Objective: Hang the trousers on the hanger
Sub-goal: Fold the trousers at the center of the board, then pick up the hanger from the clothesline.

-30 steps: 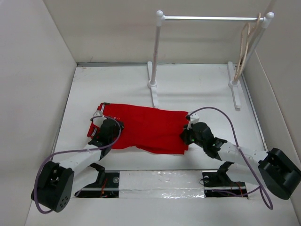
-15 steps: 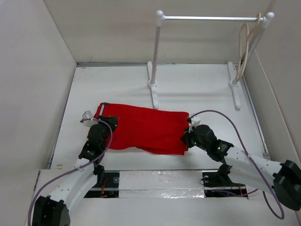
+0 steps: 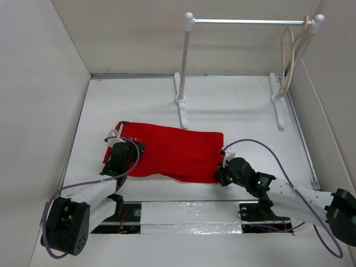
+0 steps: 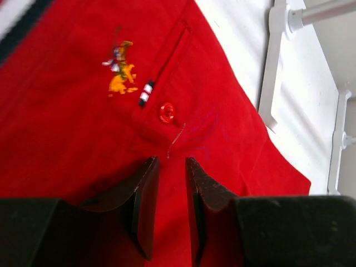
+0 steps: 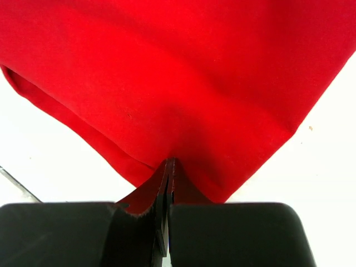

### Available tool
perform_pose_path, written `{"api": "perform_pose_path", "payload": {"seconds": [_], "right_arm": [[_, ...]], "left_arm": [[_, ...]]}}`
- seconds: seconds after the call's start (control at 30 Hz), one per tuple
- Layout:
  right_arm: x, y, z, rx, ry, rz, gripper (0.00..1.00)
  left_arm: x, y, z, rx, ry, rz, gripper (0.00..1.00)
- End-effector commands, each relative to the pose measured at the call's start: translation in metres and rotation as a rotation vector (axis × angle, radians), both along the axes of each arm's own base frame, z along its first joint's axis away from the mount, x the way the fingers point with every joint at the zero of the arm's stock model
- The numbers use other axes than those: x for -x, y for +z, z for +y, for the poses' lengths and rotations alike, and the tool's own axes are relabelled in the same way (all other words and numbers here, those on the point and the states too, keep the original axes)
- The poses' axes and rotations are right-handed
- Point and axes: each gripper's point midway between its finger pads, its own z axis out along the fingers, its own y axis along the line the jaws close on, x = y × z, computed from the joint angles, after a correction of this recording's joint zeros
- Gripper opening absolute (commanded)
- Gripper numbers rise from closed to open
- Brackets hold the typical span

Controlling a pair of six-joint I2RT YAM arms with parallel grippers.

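Note:
The red trousers (image 3: 172, 153) lie flat on the white table, waist end to the left. They fill the left wrist view (image 4: 67, 122) and the right wrist view (image 5: 183, 72). My left gripper (image 3: 122, 146) is over the waist end near a red button (image 4: 166, 113). Its jaws (image 4: 169, 161) stand a narrow gap apart with flat cloth showing between them. My right gripper (image 3: 221, 175) is at the leg end. Its jaws (image 5: 168, 161) are pressed together on the cloth near the hem corner. The beige hanger (image 3: 287, 61) hangs at the right end of the rail, far from both grippers.
A white rail stand (image 3: 250, 21) stands at the back, with its left foot (image 3: 181, 108) just behind the trousers and its right foot (image 3: 276, 105) near the right wall. Its feet also show in the left wrist view (image 4: 272, 67). White walls close in on both sides.
My right gripper has drawn back toward the near edge at the leg end. My left arm swung left, then came back over the waist end.

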Motion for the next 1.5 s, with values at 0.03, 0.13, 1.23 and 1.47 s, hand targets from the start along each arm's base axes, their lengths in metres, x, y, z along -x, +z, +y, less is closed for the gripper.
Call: {"api": "perform_pose_path", "payload": {"seconds": [0.03,0.13,1.23,1.47], "right_arm": [[-0.004,0.024,0.002,-0.009,-0.009,-0.026,0.0],[-0.012,0.074,0.002,-0.013,-0.013,-0.122,0.02],[-0.268,0.389,-0.312,0.316,-0.793,-0.622,0.79],[-0.292,0.343,-0.311,0.287,-0.746,-0.53,0.64]], "left_arm": [[-0.004,0.025,0.004,0.048,0.019,-0.097,0.23],[-0.01,0.054,-0.005,0.071,-0.024,-0.175,0.23],[0.044,0.149,-0.227,-0.19,-0.67,-0.494,0.16],[0.043,0.146,-0.23,-0.185,-0.687,-0.478,0.16]]}}
